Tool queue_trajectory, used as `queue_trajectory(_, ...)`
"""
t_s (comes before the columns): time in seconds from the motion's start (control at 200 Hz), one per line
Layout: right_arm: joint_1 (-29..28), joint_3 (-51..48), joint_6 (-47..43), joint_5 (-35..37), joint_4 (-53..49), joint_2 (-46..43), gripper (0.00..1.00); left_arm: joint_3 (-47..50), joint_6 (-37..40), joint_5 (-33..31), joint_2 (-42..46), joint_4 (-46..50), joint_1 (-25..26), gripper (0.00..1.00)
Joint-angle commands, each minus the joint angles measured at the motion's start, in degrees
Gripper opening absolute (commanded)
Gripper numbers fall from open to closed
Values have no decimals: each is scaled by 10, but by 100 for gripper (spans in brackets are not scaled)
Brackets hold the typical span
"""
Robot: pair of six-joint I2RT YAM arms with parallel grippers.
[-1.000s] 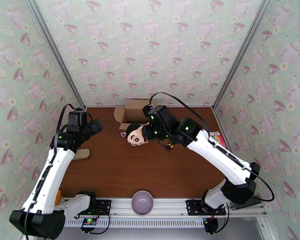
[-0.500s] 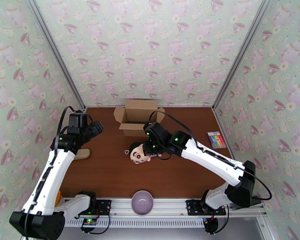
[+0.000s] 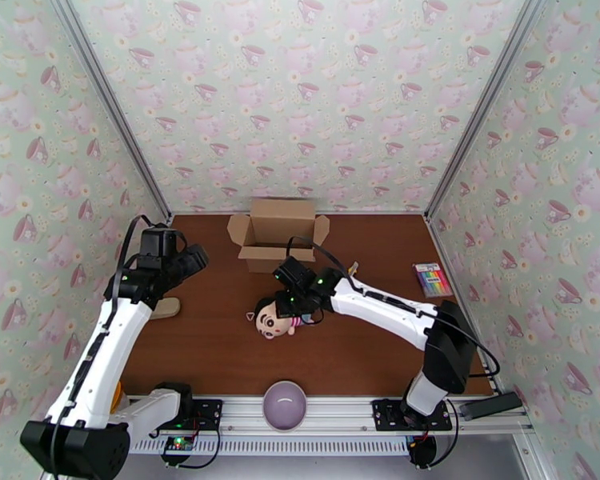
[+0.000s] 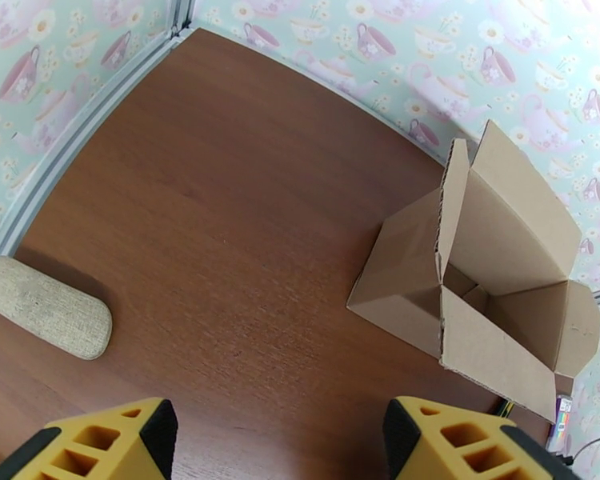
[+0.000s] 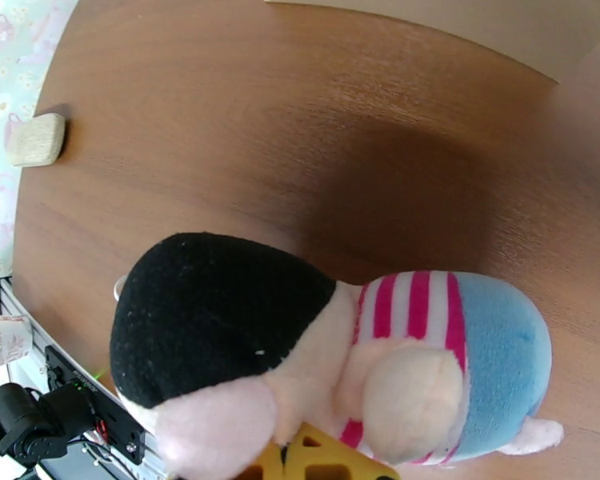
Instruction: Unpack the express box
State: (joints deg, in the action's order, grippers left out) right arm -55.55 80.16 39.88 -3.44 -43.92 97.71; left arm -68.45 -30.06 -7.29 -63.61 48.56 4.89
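Here the right claw (image 3: 294,307) clamps the plush doll (image 3: 270,319).

Your right gripper (image 3: 294,307) has pulled the doll (image 3: 270,320) away from the box (image 3: 278,230), nearer to you and lower toward the table (image 3: 220,346). The box's open top is now uncovered.

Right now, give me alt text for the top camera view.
The right end effector holds a plush doll mid-table, in front of the open box. The left end effector hovers at the left, holding nothing.
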Motion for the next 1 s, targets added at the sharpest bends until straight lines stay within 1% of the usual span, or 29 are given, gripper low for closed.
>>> queue_trajectory(0.0, -3, 18, 4, 17, 15, 20, 0, 6, -5, 11, 6, -14, -3, 74)
queue_trajectory(0.321, -1, 45, -2, 34, 6, 63, 0, 7, -8, 14, 4, -17, -3, 74)
queue_trajectory(0.416, -1, 53, -2, 45, -1, 68, 11, 7, -7, 11, 5, -15, -3, 74)
queue_trajectory(0.446, -1, 56, -4, 49, -4, 68, 20, 6, -7, 11, 6, -15, -2, 74)
queue_trajectory(0.466, -1, 58, -4, 52, -6, 68, 23, 6, -6, 10, 7, -14, -3, 74)
queue_trajectory(0.516, -1, 63, -6, 58, -9, 67, 26, 5, -5, 8, 8, -14, -3, 74)
queue_trajectory(0.576, -1, 69, -8, 67, -15, 64, 34, 4, -5, 8, 8, -14, -3, 74)
queue_trajectory(0.651, -1, 79, -11, 75, -26, 59, 37, 2, -5, 7, 8, -13, -3, 74)
queue_trajectory(0.691, -1, 83, -11, 81, -32, 55, 41, 0, -4, 6, 8, -13, -3, 74)
queue_trajectory(0.997, 0, 88, -14, 117, -54, -10, 49, 2, -4, 9, 9, -17, -2, 75)
